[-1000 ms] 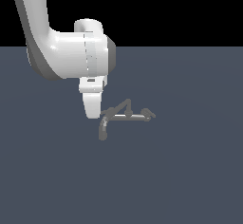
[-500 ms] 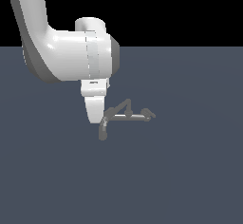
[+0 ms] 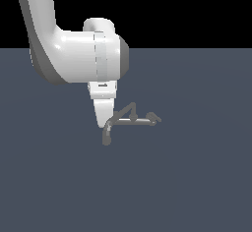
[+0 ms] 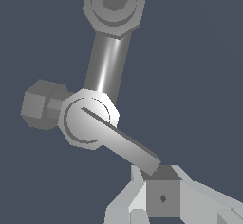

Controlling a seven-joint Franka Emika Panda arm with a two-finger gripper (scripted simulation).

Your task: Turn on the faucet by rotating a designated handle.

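One white gripper (image 3: 102, 118) low over grey floor (image 3: 187, 187) in exterior view, fingertips hiding part of small faucet (image 3: 129, 120); opening impossible to judge. Wrist view: handle (image 4: 124, 144) slanting from pale hub toward gripper (image 4: 161, 197), spout pipe (image 4: 105, 61) beyond

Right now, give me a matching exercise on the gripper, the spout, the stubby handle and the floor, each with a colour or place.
1 gripper
2 spout
3 stubby handle
4 floor

A dark blue-grey all over
B white
C grey, farthest toward the exterior view's right
D curved grey pipe, opening downward

Pairs: 1-B, 2-D, 3-C, 4-A
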